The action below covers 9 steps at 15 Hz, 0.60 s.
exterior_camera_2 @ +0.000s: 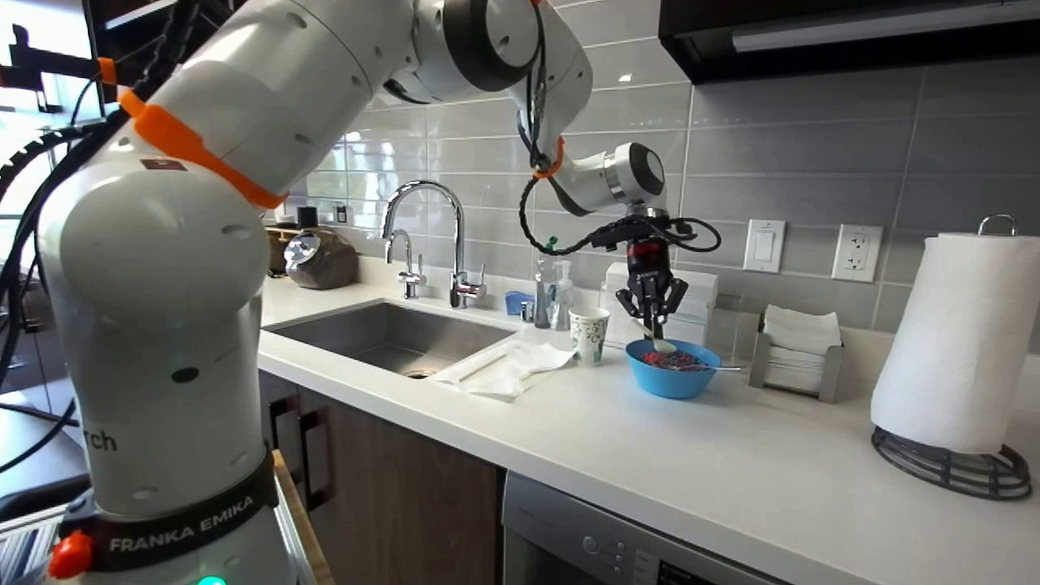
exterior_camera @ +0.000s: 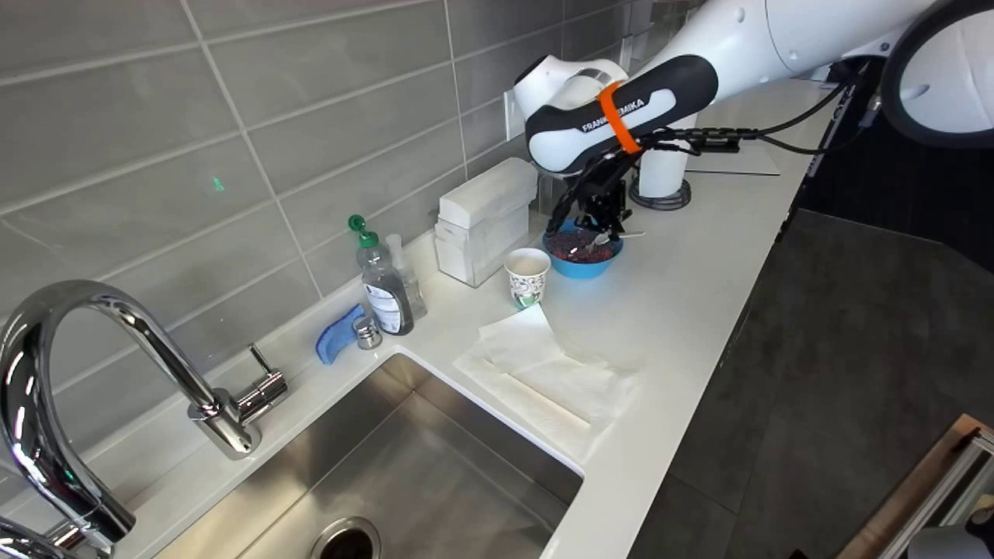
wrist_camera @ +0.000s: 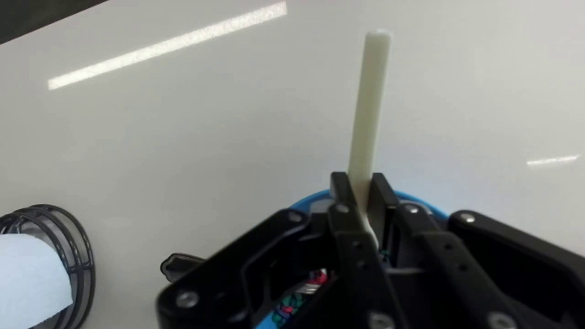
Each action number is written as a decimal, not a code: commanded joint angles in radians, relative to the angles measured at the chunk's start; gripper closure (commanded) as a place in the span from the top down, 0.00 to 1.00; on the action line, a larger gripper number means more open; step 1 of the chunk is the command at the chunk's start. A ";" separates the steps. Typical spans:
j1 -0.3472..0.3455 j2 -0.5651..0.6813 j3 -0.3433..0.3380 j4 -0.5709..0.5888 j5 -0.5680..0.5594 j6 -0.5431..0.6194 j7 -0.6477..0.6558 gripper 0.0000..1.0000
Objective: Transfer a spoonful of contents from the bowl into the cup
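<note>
A: Gripper (wrist_camera: 359, 185)?
B: One, clamped on the handle of a white spoon (wrist_camera: 370, 96); spoon head low at the dark red contents (exterior_camera_2: 677, 361), contact not certain.
A: Holder?
B: Bowl (exterior_camera_2: 673, 383), blue, with a second spoon (exterior_camera_2: 725, 369) across its right rim in an exterior view. Risk: snagging that spoon, dragging the bowl.
A: Destination?
B: Cup (exterior_camera_2: 588, 335), upright, left of the bowl there, apart from it. Risks: slim handle twisting under load, spilling between; spoon striking the right rim, tipping the cup
</note>
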 commanded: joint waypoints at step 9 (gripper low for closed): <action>-0.047 0.100 0.002 0.133 0.238 0.100 0.005 0.04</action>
